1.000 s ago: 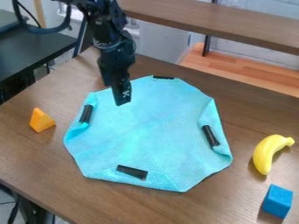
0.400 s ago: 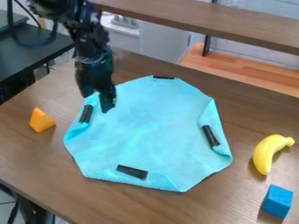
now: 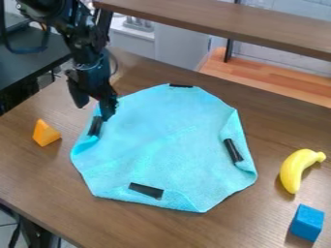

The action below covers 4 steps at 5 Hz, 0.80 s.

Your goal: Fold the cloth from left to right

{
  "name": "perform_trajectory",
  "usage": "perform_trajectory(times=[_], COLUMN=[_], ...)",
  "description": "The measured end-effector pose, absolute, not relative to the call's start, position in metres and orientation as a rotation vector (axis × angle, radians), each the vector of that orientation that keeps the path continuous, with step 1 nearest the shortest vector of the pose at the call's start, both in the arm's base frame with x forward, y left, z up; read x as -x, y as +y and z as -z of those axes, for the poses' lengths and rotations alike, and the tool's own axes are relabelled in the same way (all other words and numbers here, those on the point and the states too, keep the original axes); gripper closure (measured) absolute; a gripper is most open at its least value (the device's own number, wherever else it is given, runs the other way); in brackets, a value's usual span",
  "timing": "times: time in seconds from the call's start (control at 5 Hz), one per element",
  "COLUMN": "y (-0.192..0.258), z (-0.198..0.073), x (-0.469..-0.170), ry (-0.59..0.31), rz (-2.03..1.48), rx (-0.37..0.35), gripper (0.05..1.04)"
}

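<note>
My gripper (image 3: 94,110) hangs over the upper left edge of the cloth, just above the black strip on that side, with its two fingers spread apart and nothing visible between them. The light blue cloth (image 3: 161,145) lies spread on the table in a roughly eight-sided shape. Black strips mark four of its sides, and its left and right edges are slightly turned in. Whether a fingertip touches the cloth, I cannot tell.
An orange wedge (image 3: 46,133) sits left of the cloth on the brown table (image 3: 38,174). To the right are a yellow banana (image 3: 298,169) and, nearer the front, a blue block (image 3: 307,223). A wooden shelf (image 3: 233,24) runs behind the table.
The gripper has moved left across the cloth to its upper left edge, and its fingers now show spread apart. Cloth and other objects have stayed in place.
</note>
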<state>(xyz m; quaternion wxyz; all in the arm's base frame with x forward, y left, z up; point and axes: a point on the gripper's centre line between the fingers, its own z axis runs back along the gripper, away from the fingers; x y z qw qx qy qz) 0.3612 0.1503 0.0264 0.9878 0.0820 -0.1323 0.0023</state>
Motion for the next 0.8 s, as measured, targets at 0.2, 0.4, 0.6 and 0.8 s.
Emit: perform_trajectory(times=[0.2,0.4,0.6,0.8], y=[0.15,0.15,0.149,0.148], z=[-0.022,-0.017,-0.007,-0.004], x=[-0.357,-0.353,-0.35,-0.35], ry=[-0.267,-0.26,-0.25,-0.257], rz=[-0.024,-0.042,-0.049,-0.054], rx=[-0.163,-0.166,-0.167,-0.166], gripper=[0.083,0.083,0.129,0.349])
